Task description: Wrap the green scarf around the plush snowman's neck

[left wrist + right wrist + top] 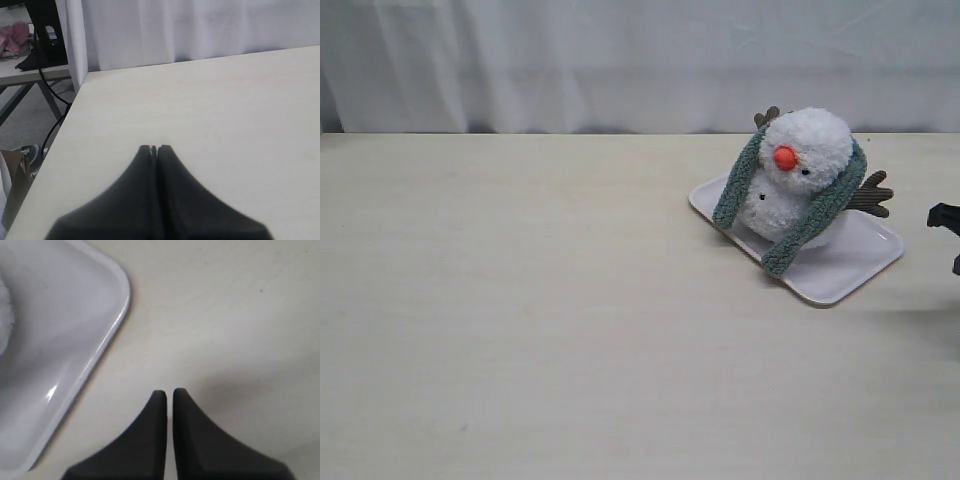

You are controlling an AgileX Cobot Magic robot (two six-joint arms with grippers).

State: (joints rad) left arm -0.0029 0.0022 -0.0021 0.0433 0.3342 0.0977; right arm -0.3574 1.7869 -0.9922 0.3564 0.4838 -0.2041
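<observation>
The plush snowman point(807, 150) sits on a white tray point(865, 262) at the right back of the table, leaning forward with its orange nose to the front. The green scarf point(820, 215) lies behind its head, level with the neck. Both ends hang down the front, one on each side, uncrossed. My right gripper point(945, 216) shows only at the right edge, just beyond the tray; in the right wrist view the gripper point(169, 392) is shut and empty over the table beside the tray's rim point(119, 320). My left gripper point(154, 148) is shut, empty, far from the snowman.
A white curtain point(620, 60) hangs behind the beige table point(520, 300). In the left wrist view the table's side edge point(65, 120) drops to a floor with cables and a black stand point(42, 45).
</observation>
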